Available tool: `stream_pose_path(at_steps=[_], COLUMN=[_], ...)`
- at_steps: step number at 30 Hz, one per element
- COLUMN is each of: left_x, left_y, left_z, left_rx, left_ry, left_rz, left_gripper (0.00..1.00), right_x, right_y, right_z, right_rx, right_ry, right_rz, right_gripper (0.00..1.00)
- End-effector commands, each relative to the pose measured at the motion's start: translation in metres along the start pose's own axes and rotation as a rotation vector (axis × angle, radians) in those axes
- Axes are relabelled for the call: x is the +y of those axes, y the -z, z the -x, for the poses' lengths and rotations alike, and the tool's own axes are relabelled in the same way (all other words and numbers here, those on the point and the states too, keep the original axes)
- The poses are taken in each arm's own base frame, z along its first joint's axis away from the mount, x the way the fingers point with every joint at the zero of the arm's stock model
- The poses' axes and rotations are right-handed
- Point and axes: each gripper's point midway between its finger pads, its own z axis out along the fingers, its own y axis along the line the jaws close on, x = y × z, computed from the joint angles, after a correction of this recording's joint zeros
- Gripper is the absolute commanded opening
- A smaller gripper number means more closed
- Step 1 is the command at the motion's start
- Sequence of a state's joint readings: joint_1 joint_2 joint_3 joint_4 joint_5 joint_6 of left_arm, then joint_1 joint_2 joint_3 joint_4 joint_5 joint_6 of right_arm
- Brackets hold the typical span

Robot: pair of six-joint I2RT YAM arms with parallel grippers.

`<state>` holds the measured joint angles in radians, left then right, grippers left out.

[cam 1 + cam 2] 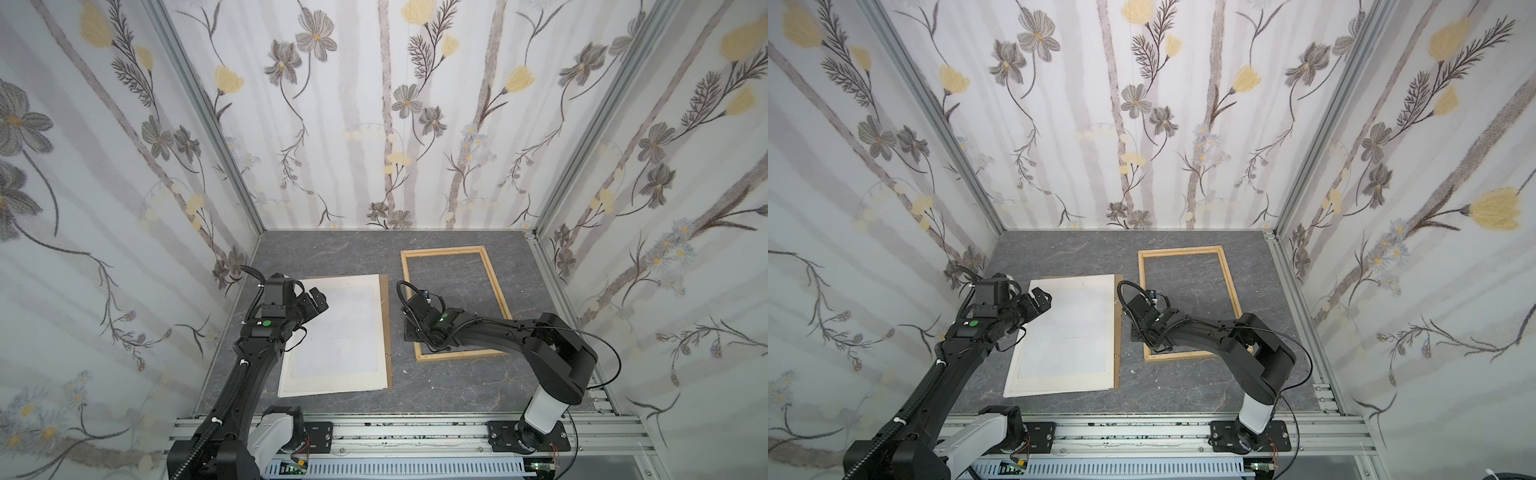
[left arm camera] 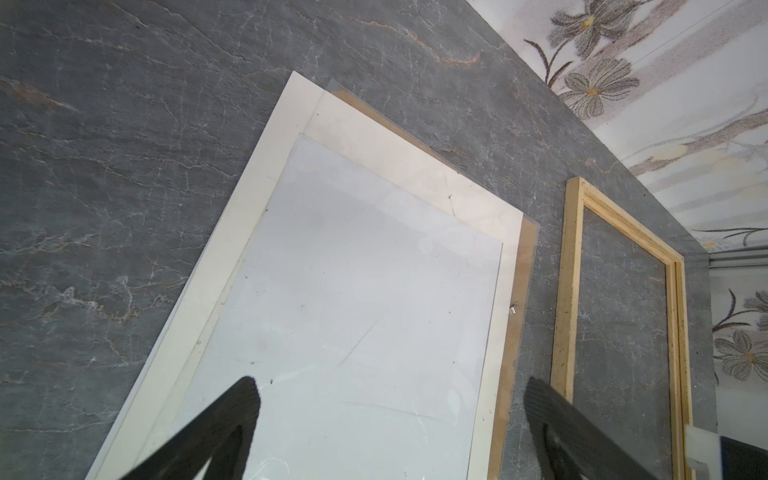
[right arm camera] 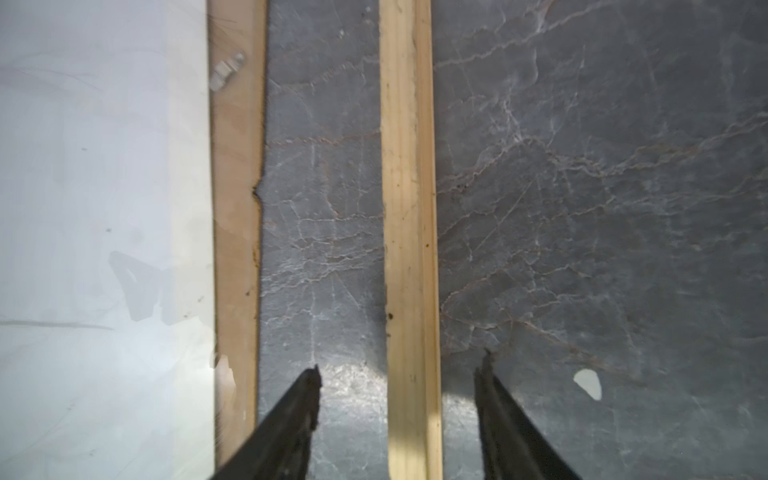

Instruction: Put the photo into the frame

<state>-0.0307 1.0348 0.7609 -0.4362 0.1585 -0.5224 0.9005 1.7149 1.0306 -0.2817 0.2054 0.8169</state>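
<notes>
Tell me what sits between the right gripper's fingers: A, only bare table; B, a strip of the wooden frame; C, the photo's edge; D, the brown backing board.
B: in the right wrist view a pale strip of the frame runs between the spread fingers of the right gripper, with bare table either side of it.

I am looking at a grey marbled tabletop (image 1: 332, 253). Flowered walls (image 1: 365, 104) are closing round it. Soft light is falling evenly.
</notes>
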Motion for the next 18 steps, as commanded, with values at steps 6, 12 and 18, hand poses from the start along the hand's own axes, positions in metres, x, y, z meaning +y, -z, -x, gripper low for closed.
stream_pose_path(at_steps=[6,12,18], left_x=[0.007,0.022,0.040], left_y=[-0.024,-0.062,-0.097], left_z=[0.026,0.032,0.028], left_rx=[0.025,0.107,0.151], left_ry=[0.044,0.118,0.164], left_rz=[0.022,0.056,0.131], left_gripper=[1.00,1.00,1.00], right_x=[0.079,0.115,0.115], right_y=[0.038,0.032,0.011], right_z=[0.026,0.023,0.022], right_rx=[-0.014,0.057,0.101], right_ry=[0.130,0.164,0.118], right_rz=[0.369,0.564,0.619], right_gripper=[0.77,0.84,0.87])
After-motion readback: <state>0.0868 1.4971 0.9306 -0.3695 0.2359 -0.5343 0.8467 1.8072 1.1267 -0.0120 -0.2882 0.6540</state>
